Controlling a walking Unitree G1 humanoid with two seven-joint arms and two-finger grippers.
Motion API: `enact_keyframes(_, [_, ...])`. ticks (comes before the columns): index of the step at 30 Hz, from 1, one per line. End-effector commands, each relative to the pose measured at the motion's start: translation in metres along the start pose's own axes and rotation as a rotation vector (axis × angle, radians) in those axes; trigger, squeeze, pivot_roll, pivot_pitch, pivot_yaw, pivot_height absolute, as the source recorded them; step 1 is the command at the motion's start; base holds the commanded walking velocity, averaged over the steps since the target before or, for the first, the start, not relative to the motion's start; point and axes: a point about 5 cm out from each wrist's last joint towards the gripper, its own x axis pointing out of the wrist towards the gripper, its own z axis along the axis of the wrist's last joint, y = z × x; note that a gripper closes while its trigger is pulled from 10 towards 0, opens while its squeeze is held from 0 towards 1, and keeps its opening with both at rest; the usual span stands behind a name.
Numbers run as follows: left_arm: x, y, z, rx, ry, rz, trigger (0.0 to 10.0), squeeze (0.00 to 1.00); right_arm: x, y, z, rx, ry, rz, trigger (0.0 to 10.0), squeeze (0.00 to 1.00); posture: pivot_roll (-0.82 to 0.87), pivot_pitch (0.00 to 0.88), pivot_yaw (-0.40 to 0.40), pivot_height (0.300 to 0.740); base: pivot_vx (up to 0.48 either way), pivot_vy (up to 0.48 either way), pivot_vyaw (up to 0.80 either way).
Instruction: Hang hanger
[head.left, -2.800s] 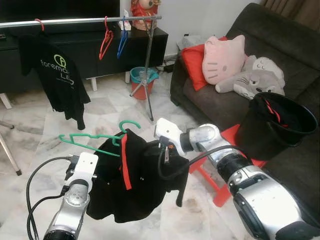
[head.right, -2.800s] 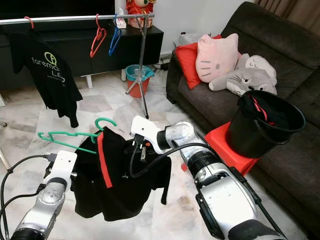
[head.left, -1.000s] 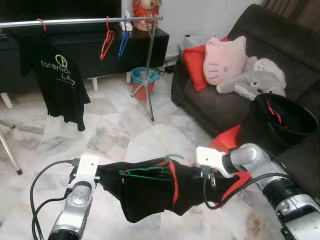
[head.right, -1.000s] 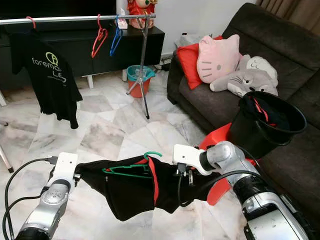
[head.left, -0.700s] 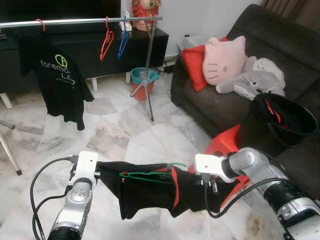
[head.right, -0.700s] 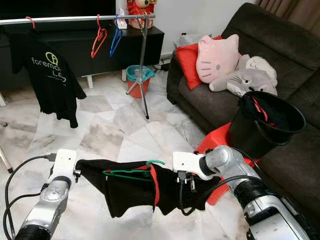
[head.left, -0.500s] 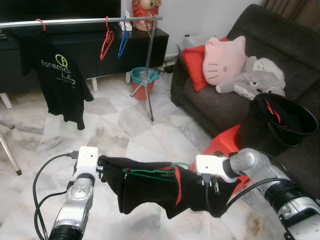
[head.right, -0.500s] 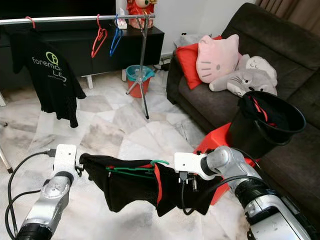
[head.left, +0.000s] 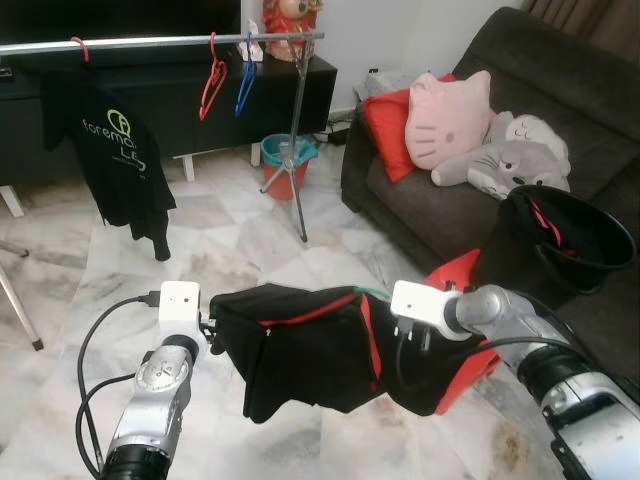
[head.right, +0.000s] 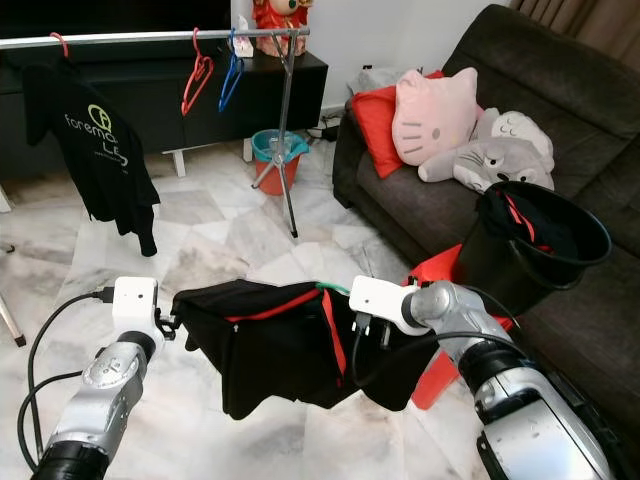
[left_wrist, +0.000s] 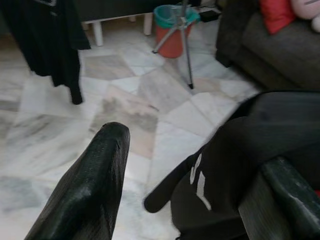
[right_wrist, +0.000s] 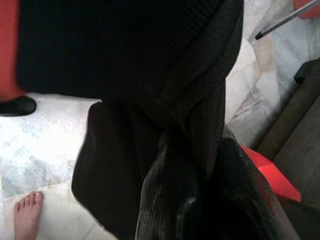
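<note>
A black shirt with red trim (head.left: 310, 345) is stretched level between the two grippers above the marble floor (head.left: 250, 240), in front of the robot and well short of the clothes rail (head.left: 160, 42). A small length of a green hanger (head.left: 372, 292) peeks out from the shirt's upper edge, just beside the right wrist; the rest of the hanger is hidden inside the cloth. The left gripper (left_wrist: 195, 200) is at the shirt's left end; in the left wrist view its two black fingers (left_wrist: 95, 185) stand wide apart, with a fold of the black cloth lying against the one finger and the other finger bare over the floor, so it looks spread rather than pinched, though the exact contact is hard to read. The right gripper (right_wrist: 200, 210) is at the shirt's right end, and in the right wrist view its fingers are pressed together with black cloth bunched between them, clamped on the shirt. The rail at the back carries a black printed T-shirt (head.left: 120, 150), a red hanger (head.left: 212, 78) and a blue hanger (head.left: 246, 80). To the right stands a dark sofa (head.left: 520, 120) with a pink cat cushion (head.left: 448, 118), and a black bucket (head.left: 565, 240) sits on a red stool (head.left: 460, 280). A person's bare foot (right_wrist: 26, 217) shows on the floor under the shirt.
</note>
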Motion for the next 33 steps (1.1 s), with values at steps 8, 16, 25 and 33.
enact_keyframes(8, [-0.006,-0.036,0.032,-0.123,-0.127,-0.315,10.0,0.00,0.006,-0.008,0.018,0.114,-0.087,-0.111,10.0,0.00,0.21,0.000,-0.195,0.740,0.000,0.000,0.00])
enact_keyframes(16, [-0.020,-0.058,0.013,0.100,0.039,-0.579,10.0,0.00,0.012,-0.002,0.064,0.227,-0.359,-0.074,10.0,0.00,0.22,0.000,-0.191,0.740,0.000,0.000,0.00])
enact_keyframes(25, [-0.015,-0.030,0.000,0.176,0.130,-0.402,10.0,0.00,0.010,-0.001,0.070,0.249,-0.436,-0.036,10.0,0.00,0.22,0.000,-0.185,0.740,0.000,0.000,0.00])
enact_keyframes(33, [-0.028,-0.027,0.024,0.102,0.017,-0.550,10.0,0.00,0.001,-0.001,0.059,0.220,-0.504,0.012,10.0,0.00,0.22,0.000,-0.172,0.740,0.000,0.000,0.00])
